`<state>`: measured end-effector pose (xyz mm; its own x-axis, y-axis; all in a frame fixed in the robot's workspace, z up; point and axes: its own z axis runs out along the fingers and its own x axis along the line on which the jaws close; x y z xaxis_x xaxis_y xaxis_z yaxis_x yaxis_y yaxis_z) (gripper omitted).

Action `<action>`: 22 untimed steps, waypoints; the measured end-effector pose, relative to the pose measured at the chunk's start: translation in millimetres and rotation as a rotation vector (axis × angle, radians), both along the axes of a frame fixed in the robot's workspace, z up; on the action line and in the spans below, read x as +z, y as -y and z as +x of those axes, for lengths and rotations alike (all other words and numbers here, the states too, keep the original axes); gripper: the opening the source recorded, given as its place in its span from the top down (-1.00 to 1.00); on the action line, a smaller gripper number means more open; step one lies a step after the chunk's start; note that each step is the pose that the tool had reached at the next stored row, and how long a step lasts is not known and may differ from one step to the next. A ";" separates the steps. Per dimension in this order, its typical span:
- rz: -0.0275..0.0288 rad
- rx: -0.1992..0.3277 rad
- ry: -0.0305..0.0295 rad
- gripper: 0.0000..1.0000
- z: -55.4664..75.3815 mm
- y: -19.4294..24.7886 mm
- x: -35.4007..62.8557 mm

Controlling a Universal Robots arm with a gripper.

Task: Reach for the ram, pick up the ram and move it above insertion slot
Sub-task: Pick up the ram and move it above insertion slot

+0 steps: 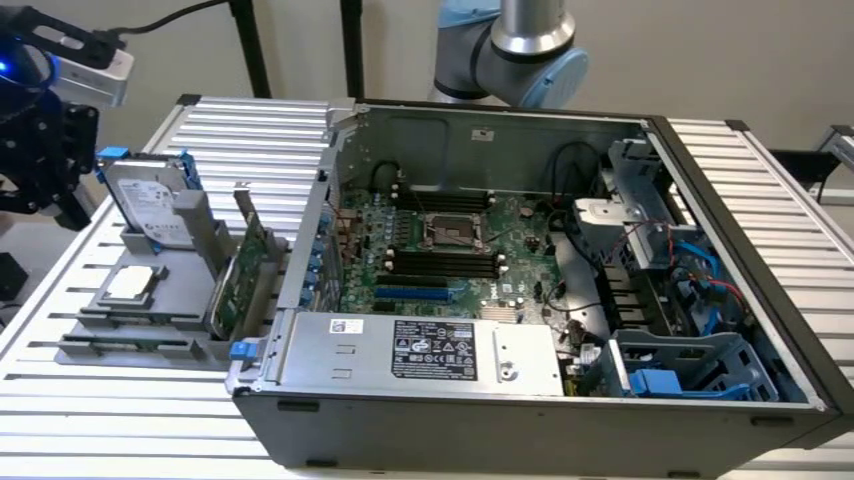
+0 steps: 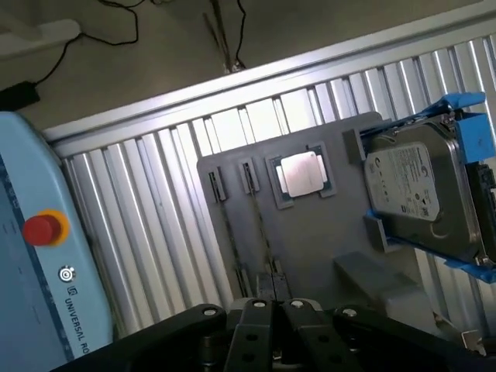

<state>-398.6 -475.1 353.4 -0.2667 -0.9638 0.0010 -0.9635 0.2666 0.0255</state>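
Seen edge-on, the ram is a thin dark strip (image 2: 262, 236) standing in a narrow slot of the grey holder (image 2: 325, 240); it lies along the holder's front (image 1: 127, 345) in the exterior view. My gripper (image 2: 271, 308) hangs above that end of the holder, fingers shut together with nothing between them. In the exterior view the black gripper (image 1: 47, 185) is high at the far left, beyond the holder (image 1: 100, 300). The black memory slots (image 1: 447, 262) sit on the motherboard inside the open computer case (image 1: 534, 420).
The holder also carries a silver hard drive (image 1: 147, 200) in a blue frame, a processor chip (image 2: 302, 174) and an upright green expansion card (image 1: 247, 275). A power supply (image 1: 414, 350) fills the case's front. A pendant with a red button (image 2: 43, 229) lies beside the ribbed table (image 1: 120, 410).
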 end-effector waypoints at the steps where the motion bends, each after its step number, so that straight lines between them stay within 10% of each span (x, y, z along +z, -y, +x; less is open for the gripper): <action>1: 0.0000 0.018 0.0000 0.79 0.0 0.0 -0.4; 9: 0.0000 0.144 -0.0001 0.76 -0.1 0.1 -3.5; 14: 0.0001 0.155 0.0001 0.29 0.0 0.2 -4.3; 22: -0.0004 0.157 0.0047 0.16 -0.1 1.0 -17.0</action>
